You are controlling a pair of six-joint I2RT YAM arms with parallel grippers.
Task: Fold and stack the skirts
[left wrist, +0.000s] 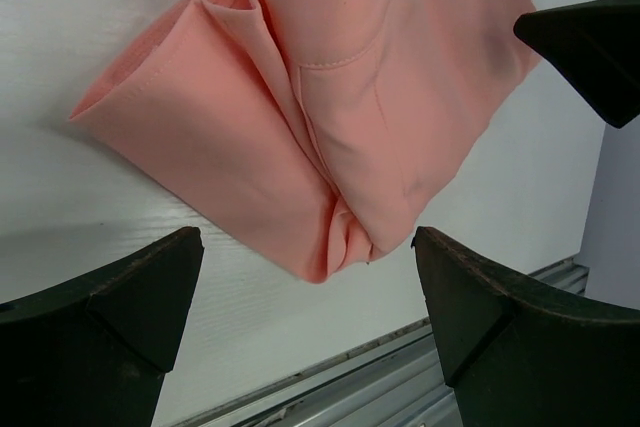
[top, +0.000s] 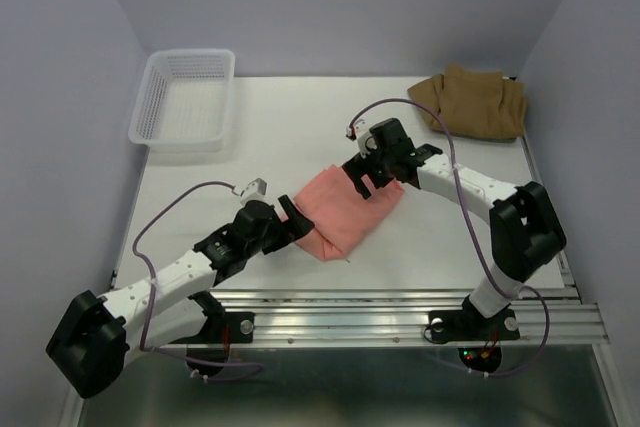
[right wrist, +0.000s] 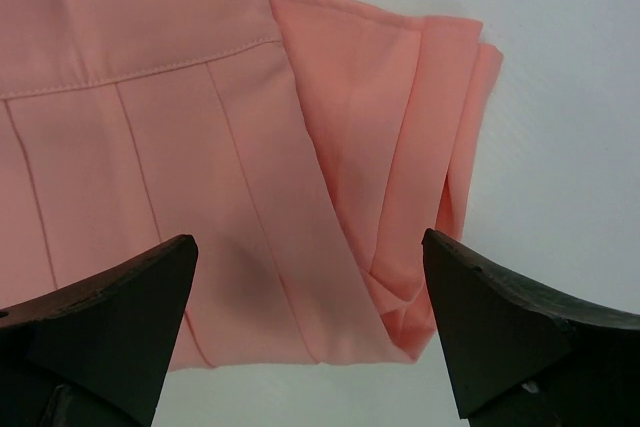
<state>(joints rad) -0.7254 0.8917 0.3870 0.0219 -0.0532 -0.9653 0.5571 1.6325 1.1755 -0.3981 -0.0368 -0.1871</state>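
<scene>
pink skirt [top: 345, 212] lies folded mid-surface [top: 290, 127], long axis running near-left to far-right. left tool [top: 293, 219] sits at its near-left end, jaws wide apart, nothing in them. its wrist cam shows the pink skirt [left wrist: 330, 97] w/ a folded corner btw the two fingers, layers bunched at the tip. right tool [top: 372, 177] is at the far-right end, also spread wide, nothing held. its wrist cam has the pink skirt [right wrist: 150, 147] w/ stitched band and stacked edges btw the fingers. can't tell if either tool touches the cloth. tan skirt [top: 475, 102] is heaped at the far-right corner, well apart. white basket [top: 190, 55] stands at the far-left corner.
</scene>
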